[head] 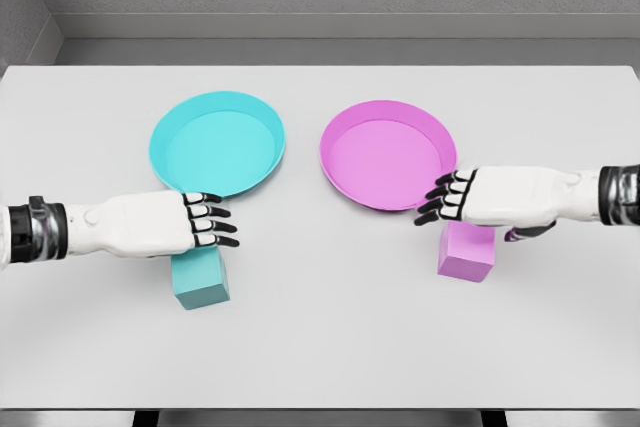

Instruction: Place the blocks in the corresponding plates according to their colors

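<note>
1. Blocks: cyan block (201,281) sits below the cyan plate (217,144); pink block (466,252) below the pink plate (387,154).
2. Left hand (160,224) and right hand (500,197) hover above their blocks, fingers loosely extended, holding nothing.
3. Recommendation: lower squarely, close on opposite faces, then lift clear of each rim.

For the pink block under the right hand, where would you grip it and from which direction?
Grip the pink block across its two flat vertical side faces, coming down from above with the right hand, already over it. It stands square on the table, clear of the pink plate.
</note>
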Controlling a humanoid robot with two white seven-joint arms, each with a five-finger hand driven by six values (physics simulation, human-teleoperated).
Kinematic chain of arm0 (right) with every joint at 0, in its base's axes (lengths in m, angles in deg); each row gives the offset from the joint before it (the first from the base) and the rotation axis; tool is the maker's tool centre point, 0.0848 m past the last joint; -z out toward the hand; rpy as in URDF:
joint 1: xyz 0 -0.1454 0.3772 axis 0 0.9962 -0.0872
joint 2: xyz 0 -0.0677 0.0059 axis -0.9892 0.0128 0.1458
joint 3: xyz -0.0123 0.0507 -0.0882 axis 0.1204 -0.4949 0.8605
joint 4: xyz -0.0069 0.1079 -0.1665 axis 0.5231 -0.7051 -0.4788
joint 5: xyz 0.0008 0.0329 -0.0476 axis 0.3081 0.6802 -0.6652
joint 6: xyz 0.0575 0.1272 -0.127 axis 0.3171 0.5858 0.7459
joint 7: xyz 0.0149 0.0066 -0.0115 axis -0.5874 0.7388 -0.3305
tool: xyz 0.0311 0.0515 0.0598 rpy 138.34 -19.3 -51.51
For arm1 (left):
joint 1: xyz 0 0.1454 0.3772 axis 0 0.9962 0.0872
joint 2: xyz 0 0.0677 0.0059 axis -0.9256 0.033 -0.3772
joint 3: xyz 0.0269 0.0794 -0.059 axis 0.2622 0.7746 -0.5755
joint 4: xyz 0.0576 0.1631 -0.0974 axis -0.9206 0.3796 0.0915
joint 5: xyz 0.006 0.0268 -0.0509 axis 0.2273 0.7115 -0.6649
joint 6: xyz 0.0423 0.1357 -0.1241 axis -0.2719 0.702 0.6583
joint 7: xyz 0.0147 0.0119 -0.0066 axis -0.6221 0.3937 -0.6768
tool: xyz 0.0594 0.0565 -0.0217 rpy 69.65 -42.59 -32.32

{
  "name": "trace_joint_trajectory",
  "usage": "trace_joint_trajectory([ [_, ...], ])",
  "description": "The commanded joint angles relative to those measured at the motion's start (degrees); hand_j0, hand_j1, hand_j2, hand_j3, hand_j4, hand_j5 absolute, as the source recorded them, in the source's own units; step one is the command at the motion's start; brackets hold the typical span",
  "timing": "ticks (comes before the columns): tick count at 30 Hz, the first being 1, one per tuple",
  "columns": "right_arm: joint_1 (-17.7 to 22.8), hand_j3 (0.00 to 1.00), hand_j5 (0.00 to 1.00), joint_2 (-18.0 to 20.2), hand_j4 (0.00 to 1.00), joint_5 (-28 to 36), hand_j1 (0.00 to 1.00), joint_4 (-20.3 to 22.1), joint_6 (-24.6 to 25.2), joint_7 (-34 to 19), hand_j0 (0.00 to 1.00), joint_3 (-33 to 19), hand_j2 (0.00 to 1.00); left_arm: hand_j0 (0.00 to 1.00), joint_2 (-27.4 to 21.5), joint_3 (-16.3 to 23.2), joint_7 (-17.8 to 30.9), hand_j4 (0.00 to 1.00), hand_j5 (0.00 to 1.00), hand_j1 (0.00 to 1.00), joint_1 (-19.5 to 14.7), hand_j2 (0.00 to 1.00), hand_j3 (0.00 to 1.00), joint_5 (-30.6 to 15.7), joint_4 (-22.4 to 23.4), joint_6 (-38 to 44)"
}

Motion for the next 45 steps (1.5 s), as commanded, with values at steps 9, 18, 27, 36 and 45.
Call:
trace_joint_trajectory([
  [9,0.00,1.00,1.00,-0.28,1.00,-0.47,1.00,-0.25,-0.08,0.01,1.00,4.36,1.00,1.00,1.50,0.07,-0.16,1.00,1.00,1.00,0.26,1.00,1.00,-1.37,-0.18,0.06],
  [18,0.09,1.00,1.00,-0.28,1.00,-0.47,1.00,-2.27,-0.08,0.01,1.00,6.83,1.00,1.00,1.59,0.07,-0.16,1.00,1.00,1.00,1.67,1.00,1.00,-1.98,-0.27,0.06],
  [27,-0.70,1.00,1.00,-0.28,1.00,-0.47,1.00,-2.98,2.83,0.01,1.00,6.30,1.00,1.00,1.50,0.07,-0.16,1.00,1.00,1.00,2.81,1.00,1.00,-2.77,-0.36,0.06],
  [36,-0.70,0.43,0.43,-0.28,0.43,-1.70,0.43,-2.54,3.37,0.01,0.43,6.30,0.43,1.00,2.29,0.07,-0.16,1.00,1.00,1.00,3.60,1.00,1.00,-3.56,-0.45,0.06],
  [45,-1.67,0.43,0.43,-0.37,0.43,-1.70,0.43,-2.19,3.37,0.01,0.43,6.12,0.43,0.85,2.03,0.07,-0.16,0.85,0.85,0.85,3.69,0.85,0.85,-3.56,-0.45,0.06],
])
